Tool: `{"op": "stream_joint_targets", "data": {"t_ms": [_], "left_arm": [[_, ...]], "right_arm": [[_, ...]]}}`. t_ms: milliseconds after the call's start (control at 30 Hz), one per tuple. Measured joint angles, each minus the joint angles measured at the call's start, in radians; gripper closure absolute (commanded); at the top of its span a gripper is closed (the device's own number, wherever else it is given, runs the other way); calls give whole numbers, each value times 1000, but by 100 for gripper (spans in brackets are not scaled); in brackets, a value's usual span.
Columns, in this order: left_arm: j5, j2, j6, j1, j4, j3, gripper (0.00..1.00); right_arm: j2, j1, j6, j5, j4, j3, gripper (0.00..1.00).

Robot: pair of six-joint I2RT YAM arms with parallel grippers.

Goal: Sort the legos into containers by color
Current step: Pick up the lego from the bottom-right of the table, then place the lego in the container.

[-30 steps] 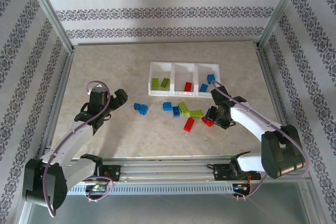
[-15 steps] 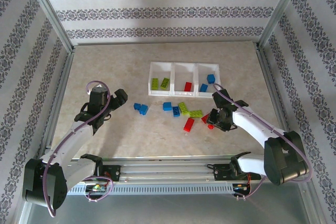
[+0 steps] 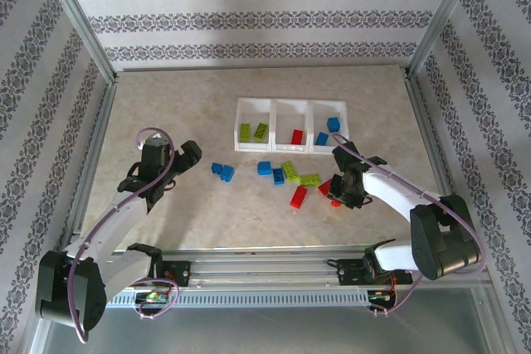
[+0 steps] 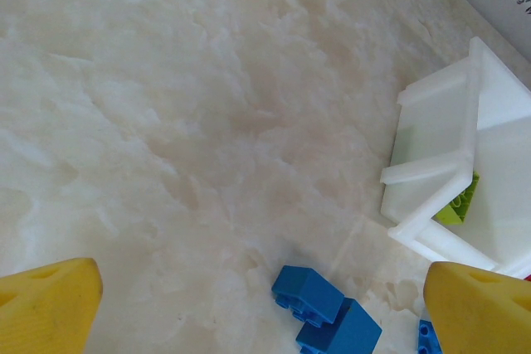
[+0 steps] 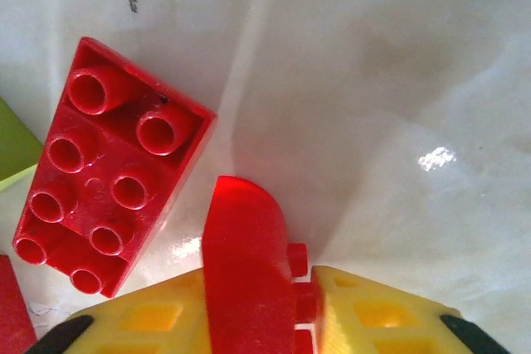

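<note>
Right arm folded low; right gripper [image 3: 338, 194] pinching red lego [image 5: 245, 263] near side of containers [image 3: 290, 100]. Left gripper [image 3: 191, 153] hovers at left, jaws spread.

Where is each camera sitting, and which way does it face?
Top external: above and behind the arms, looking down on the table and tray; both arms show, with left gripper and right gripper.
Left wrist: on the left arm, looking down and ahead at blue legos; its open yellow fingers sit at the bottom corners.
Right wrist: close above the table, its fingers gripping a red lego beside a loose red brick.
Shared: top and left wrist both show the tray and the blue legos.
</note>
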Motion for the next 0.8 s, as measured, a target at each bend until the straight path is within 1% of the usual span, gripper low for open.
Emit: {"op": "stream_joint_targets", "data": {"t_ms": [133, 300, 433, 600, 800], "left_arm": [[0, 1, 0, 0, 0, 0, 0], [1, 11, 0, 0, 0, 0, 0], [5, 12, 0, 0, 0, 0, 0], [11, 12, 0, 0, 0, 0, 0], [23, 12, 0, 0, 1, 0, 0]], "right_arm": [[-11, 11, -5, 8, -23, 14, 78], [-49, 53, -8, 33, -56, 74, 79], [-40, 107, -31, 72, -67, 166, 80], [84, 172, -77, 140, -66, 348, 81], [293, 229, -170, 225, -69, 594, 81]]}}
